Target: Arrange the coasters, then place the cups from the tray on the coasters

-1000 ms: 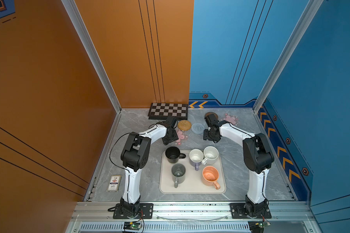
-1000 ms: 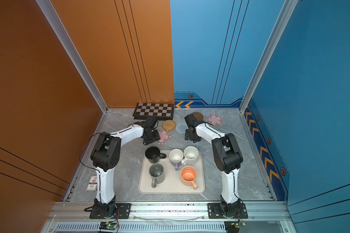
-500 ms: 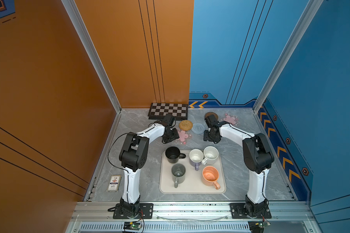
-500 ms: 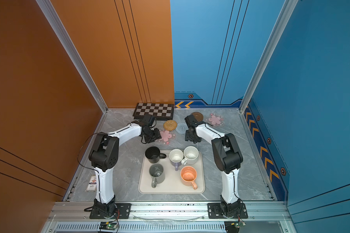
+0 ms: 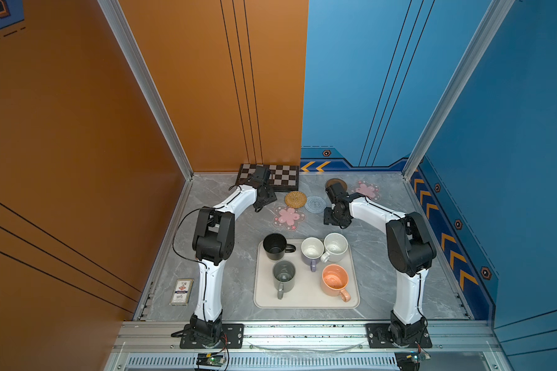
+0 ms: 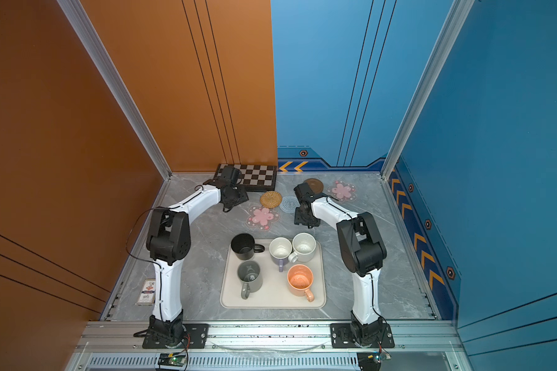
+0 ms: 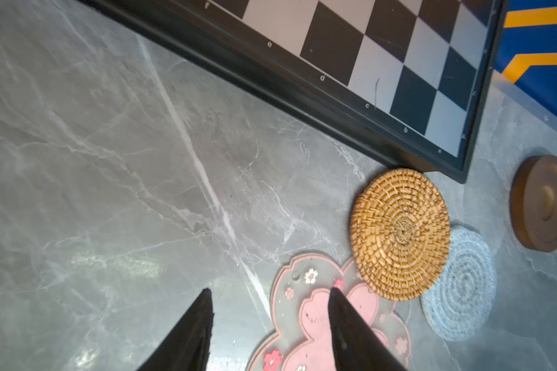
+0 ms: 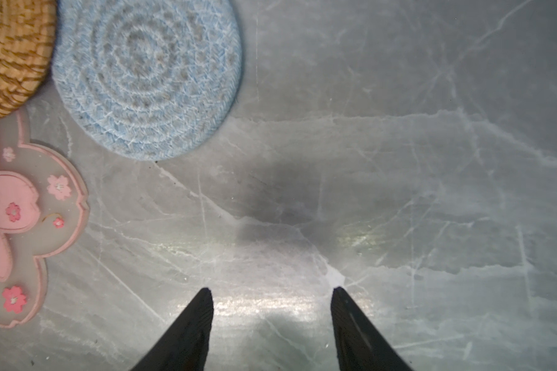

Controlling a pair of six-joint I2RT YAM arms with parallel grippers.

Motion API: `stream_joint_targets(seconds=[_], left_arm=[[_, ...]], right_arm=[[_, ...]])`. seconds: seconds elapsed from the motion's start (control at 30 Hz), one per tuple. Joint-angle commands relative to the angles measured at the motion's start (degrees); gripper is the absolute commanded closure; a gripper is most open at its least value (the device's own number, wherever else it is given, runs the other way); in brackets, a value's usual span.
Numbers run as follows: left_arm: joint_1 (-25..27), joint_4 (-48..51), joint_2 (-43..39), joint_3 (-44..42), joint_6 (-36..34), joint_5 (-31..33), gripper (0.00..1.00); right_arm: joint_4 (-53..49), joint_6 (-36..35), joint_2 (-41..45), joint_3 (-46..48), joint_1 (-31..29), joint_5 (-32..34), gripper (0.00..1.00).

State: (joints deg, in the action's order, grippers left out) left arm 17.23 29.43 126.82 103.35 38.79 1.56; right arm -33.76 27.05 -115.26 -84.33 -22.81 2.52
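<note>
Rattan coaster (image 7: 399,234): probably light, stiff, thin; best pinched across rim. Left gripper (image 7: 269,290), right gripper (image 8: 272,289): both parted midway, holding nothing.

Cups (image 5: 312,251) stand on the tray (image 5: 306,297); coasters (image 5: 288,216) lie behind it

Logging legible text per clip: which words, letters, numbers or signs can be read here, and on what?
"f", "e", "d", "c", "b": along the rim of the chequered board, in the left wrist view; one further mark there is blurred.
Printed box, at the left in both top views: print too small to read.
</note>
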Motion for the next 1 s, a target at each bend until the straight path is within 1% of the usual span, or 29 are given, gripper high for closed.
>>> stream_joint_targets(seconds=[0.0,0.2,0.33,0.43,0.6,0.67,0.97], left_arm=[[1.0,1.2,4.2,2.9,-0.8,2.2,0.42],[2.6,1.2,7.8,5.6,-0.9,1.6,0.42],[3.6,1.2,7.9,4.8,-0.9,0.7,0.42],[4.4,1.2,8.0,3.8,-1.3,-1.5,0.42],[5.2,1.0,5.6,-1.2,0.7,-4.4,0.41],[5.5,0.6,4.9,-2.8,1.0,-6.9,0.41],[9.4,-2.7,3.9,-5.0,3.2,-14.8,0.41]], right_arm=[[1.0,0.3,0.5,-1.0,0.2,-1.4,0.39],[1.8,0.1,-0.2,-1.0,0.5,-2.3,0.39],[2.6,0.1,-0.3,-0.4,1.1,-2.9,0.39],[3.3,0.4,-0.3,0.3,1.4,-3.2,0.39],[4.0,0.6,0.2,1.5,1.8,-3.5,0.38],[4.4,0.7,0.5,2.0,1.9,-3.7,0.38],[5.1,1.2,2.6,4.4,2.1,-3.0,0.39]])
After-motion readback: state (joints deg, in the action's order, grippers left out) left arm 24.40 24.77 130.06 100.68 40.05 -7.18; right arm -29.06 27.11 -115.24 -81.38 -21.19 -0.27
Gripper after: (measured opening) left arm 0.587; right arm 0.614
